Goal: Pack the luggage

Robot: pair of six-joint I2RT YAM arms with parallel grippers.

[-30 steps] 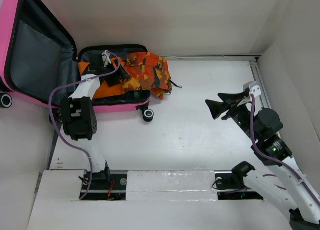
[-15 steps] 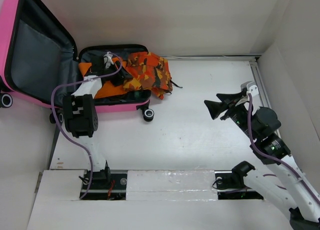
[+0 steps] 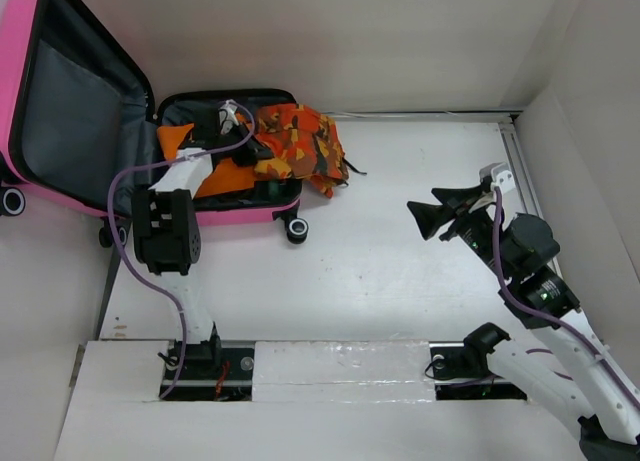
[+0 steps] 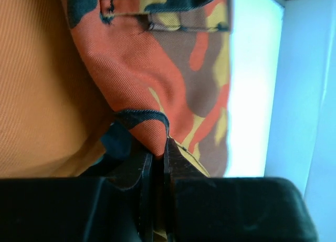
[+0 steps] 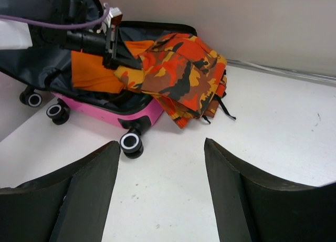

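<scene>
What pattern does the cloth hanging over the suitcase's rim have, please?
The cloth is orange, black and yellow camouflage; right wrist view.

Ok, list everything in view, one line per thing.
suitcase: one, pink with grey lining, open, far left corner
orange cloth: one, plain orange, inside the suitcase
camouflage cloth: one, orange, black and yellow, draped over the suitcase's right rim
table: one, white, under everything
left tool: one, black, shut on a fold of the camouflage cloth
right tool: one, black, open, holding nothing, over the table's right side
</scene>
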